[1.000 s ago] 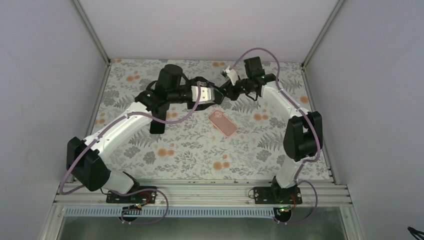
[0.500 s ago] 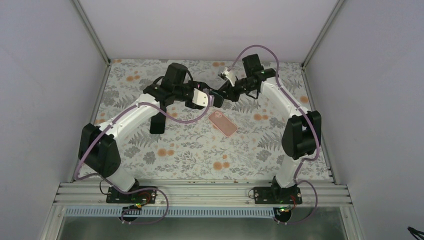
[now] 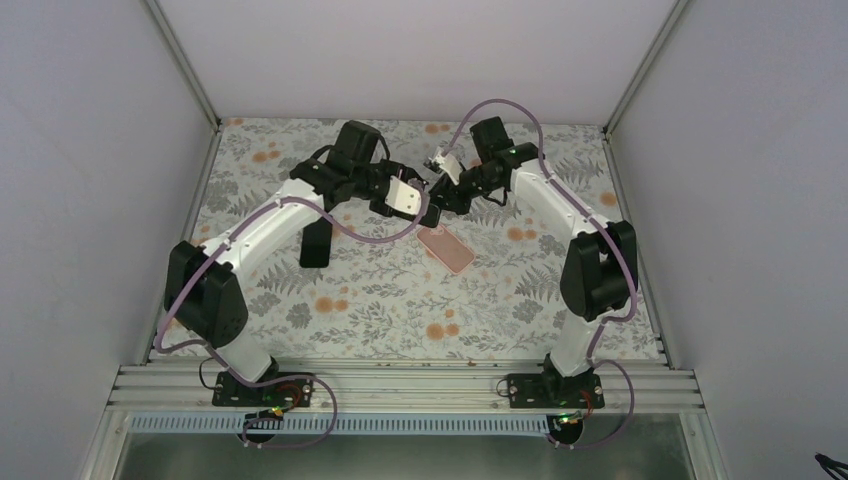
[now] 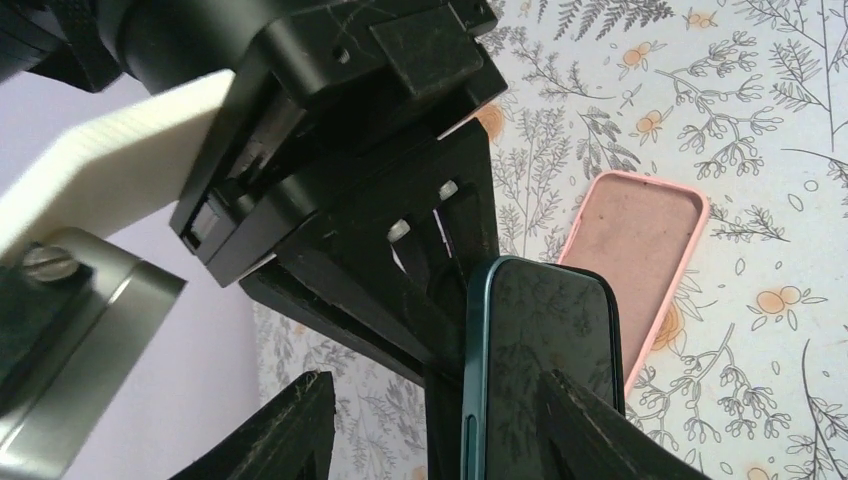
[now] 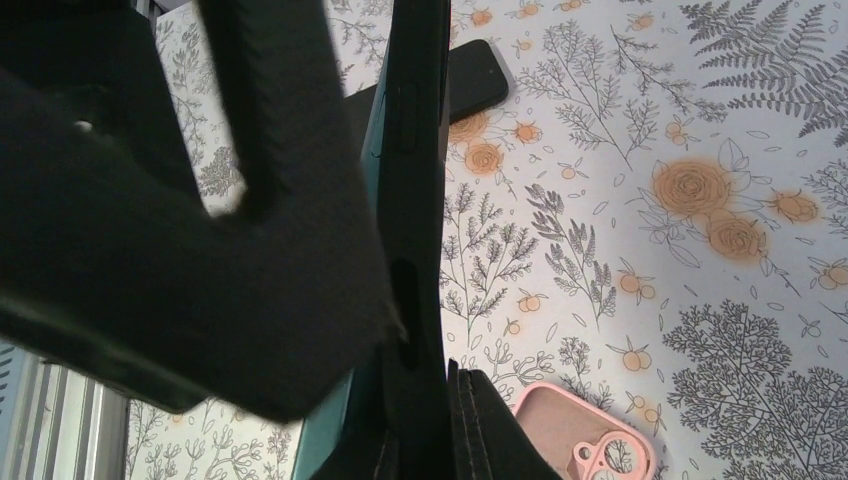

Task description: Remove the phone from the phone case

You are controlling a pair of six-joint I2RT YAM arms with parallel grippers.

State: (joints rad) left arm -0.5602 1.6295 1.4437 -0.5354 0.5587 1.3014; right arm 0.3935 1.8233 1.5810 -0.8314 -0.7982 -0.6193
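Note:
A phone (image 4: pixel 545 340) with a teal frame and a dark screen sits in a thin black case (image 5: pixel 415 150). It is held on edge above the table. My right gripper (image 3: pixel 447 194) (image 5: pixel 415 385) is shut on the cased phone from the far side. My left gripper (image 3: pixel 425 200) (image 4: pixel 432 378) is open. Its fingers straddle the phone's near end, and the left finger (image 4: pixel 290 430) stands clear of the teal edge. An empty pink case (image 3: pixel 446 247) lies open side up on the table just below, and also shows in the left wrist view (image 4: pixel 640 240).
A flat black oblong (image 3: pixel 317 243) lies on the floral table left of centre and also shows in the right wrist view (image 5: pixel 480 70). The pink case (image 5: pixel 590 440) lies close under both grippers. Grey walls close in the back and both sides.
Both grippers have shifted slightly towards the near side together with the phone between them. The left arm's elbow has swung in towards the centre. The pink case has not moved.

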